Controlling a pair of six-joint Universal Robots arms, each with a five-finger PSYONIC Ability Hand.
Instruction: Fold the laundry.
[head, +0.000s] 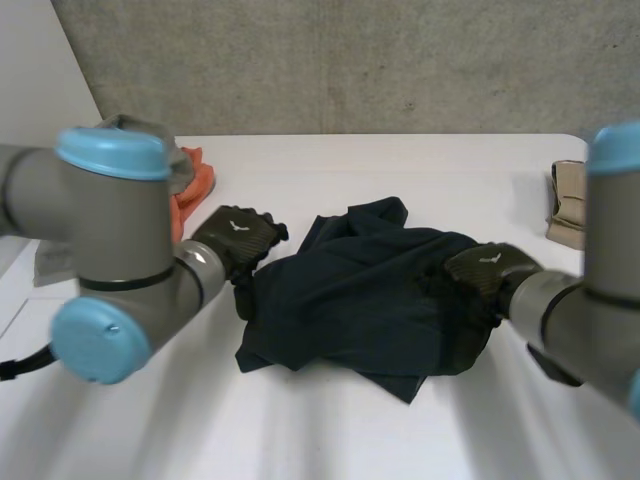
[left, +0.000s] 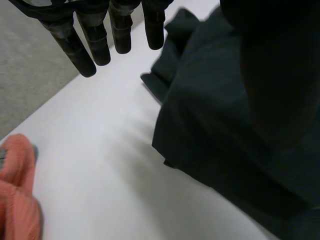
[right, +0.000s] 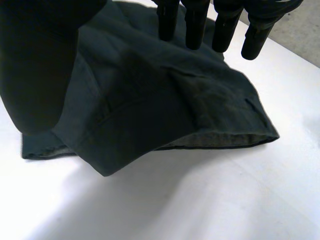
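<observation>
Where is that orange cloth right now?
In the head view the orange cloth lies at the table's left side, partly behind the left arm, beside the left hand and apart from the dark garment.

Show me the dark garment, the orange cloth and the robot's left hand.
dark garment (head: 370, 295): head view, middle of the crumpled cloth.
orange cloth (head: 195, 185): head view, its visible folds.
left hand (head: 238, 236): head view, back of the hand.

Head camera looks down from behind; both wrist cameras (close in) share the dark garment (head: 360, 290).
</observation>
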